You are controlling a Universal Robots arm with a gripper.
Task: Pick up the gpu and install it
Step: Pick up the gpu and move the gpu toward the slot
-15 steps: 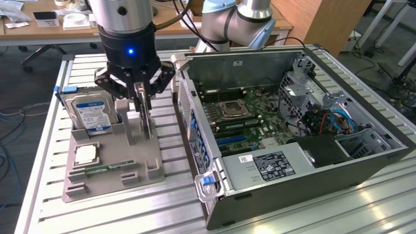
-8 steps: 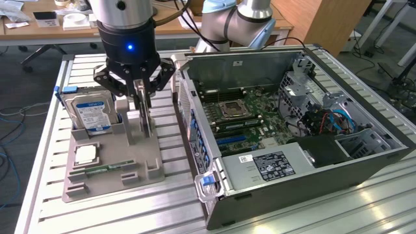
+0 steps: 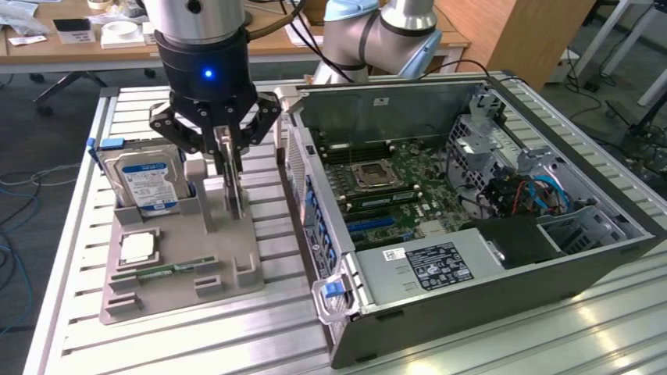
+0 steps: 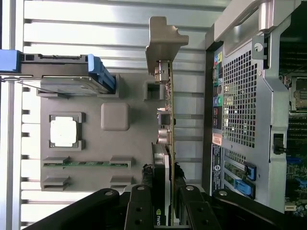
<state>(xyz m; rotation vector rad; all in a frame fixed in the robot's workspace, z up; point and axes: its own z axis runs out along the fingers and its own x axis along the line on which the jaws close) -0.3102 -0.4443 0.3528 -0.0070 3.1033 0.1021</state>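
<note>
The gpu (image 3: 237,191) stands on edge over the grey parts tray (image 3: 177,293), a thin dark card with a silver end bracket (image 4: 163,40). My gripper (image 3: 227,152) comes down on it from above, its black fingers (image 4: 144,196) shut against both faces of the card (image 4: 168,124). I cannot tell whether the card's lower edge has left its tray slot. The open computer case (image 3: 302,195) lies just beside the tray on the exterior view's right, its motherboard (image 3: 386,180) exposed.
A blue-labelled hard drive (image 3: 146,180) stands in the tray beside the card. A processor chip (image 3: 137,248) and a green memory stick (image 3: 167,271) lie in the tray's nearer pockets. The case's rear panel (image 4: 240,110) is close to the card. Everything rests on a slatted metal table (image 3: 73,234).
</note>
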